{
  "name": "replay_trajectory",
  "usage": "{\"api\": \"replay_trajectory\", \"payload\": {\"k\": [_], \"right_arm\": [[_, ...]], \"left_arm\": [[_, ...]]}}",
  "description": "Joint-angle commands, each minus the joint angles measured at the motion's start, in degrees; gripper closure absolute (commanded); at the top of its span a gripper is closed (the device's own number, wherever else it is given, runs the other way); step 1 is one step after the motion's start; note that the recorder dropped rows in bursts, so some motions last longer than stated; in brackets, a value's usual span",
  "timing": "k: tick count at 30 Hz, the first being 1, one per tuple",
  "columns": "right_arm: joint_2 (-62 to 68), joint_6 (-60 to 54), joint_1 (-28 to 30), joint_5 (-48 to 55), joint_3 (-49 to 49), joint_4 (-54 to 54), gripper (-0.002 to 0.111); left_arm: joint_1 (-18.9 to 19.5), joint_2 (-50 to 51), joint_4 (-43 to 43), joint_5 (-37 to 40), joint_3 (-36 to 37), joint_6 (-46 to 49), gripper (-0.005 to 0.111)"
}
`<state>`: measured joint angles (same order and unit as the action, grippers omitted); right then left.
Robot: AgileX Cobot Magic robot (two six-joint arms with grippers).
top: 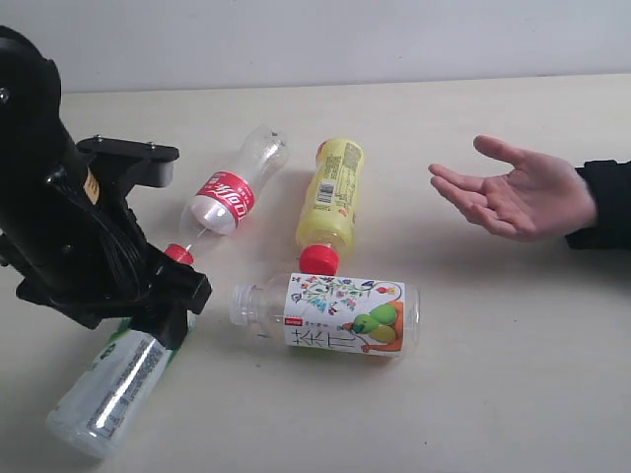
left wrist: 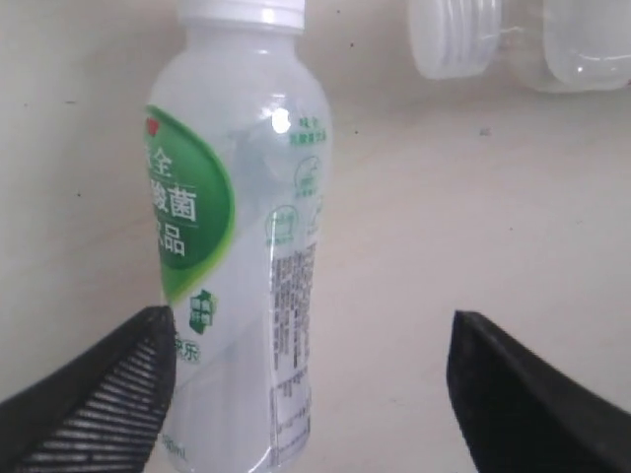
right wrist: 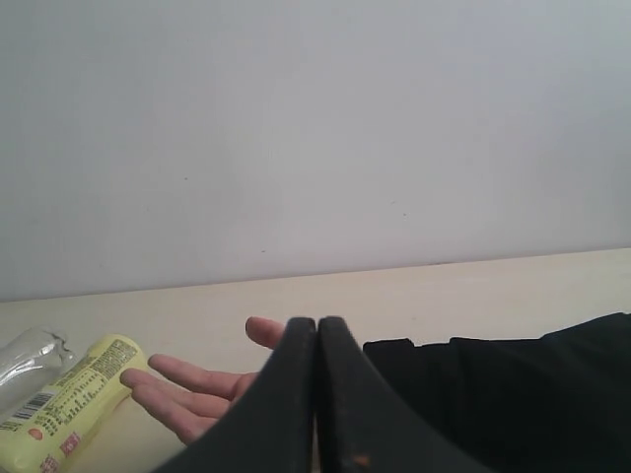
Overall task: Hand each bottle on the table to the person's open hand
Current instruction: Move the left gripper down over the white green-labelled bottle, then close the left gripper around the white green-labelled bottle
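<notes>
The left gripper [left wrist: 311, 394] hung with its jaws spread wide and holding nothing, over the green-white labelled bottle [top: 108, 394] lying at the near left of the desk [top: 493, 345]. The bottle looked empty: light, thin-walled, slick and apt to roll, so mid-body across the label seemed the best hold. Its label bore white characters including 酸菌. Next lay the red-labelled bottle [top: 225, 195] with Coca-Cola-style script, then the yellow bottle [top: 330, 192], its print unreadable, and the pear-label bottle [top: 340, 313] with large dark Chinese characters. The person's hand [top: 513, 197] was open at the right. The right gripper [right wrist: 317, 394] was closed and empty.
</notes>
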<state>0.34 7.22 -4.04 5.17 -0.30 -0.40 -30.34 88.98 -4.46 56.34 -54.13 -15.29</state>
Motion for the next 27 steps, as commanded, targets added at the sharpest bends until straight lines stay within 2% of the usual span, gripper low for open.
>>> {"api": "replay_trajectory", "payload": {"k": [1, 12, 17, 27], "right_arm": [[-0.34, 0.01, 0.29, -0.19, 0.30, 0.00, 0.108], [-0.34, 0.01, 0.29, -0.19, 0.30, 0.00, 0.108], [-0.34, 0.01, 0.29, -0.19, 0.30, 0.00, 0.108], [-0.34, 0.01, 0.29, -0.19, 0.30, 0.00, 0.108]], "left_arm": [[-0.37, -1.87, 1.34, -4.34, 2.78, -1.05, 0.034], [-0.37, -1.55, 0.92, 3.35, 2.93, -1.51, 0.034], [-0.37, -1.25, 0.90, 3.11, 2.93, -1.51, 0.034], [-0.37, -1.26, 0.90, -2.25, 2.93, -1.27, 0.034]]}}
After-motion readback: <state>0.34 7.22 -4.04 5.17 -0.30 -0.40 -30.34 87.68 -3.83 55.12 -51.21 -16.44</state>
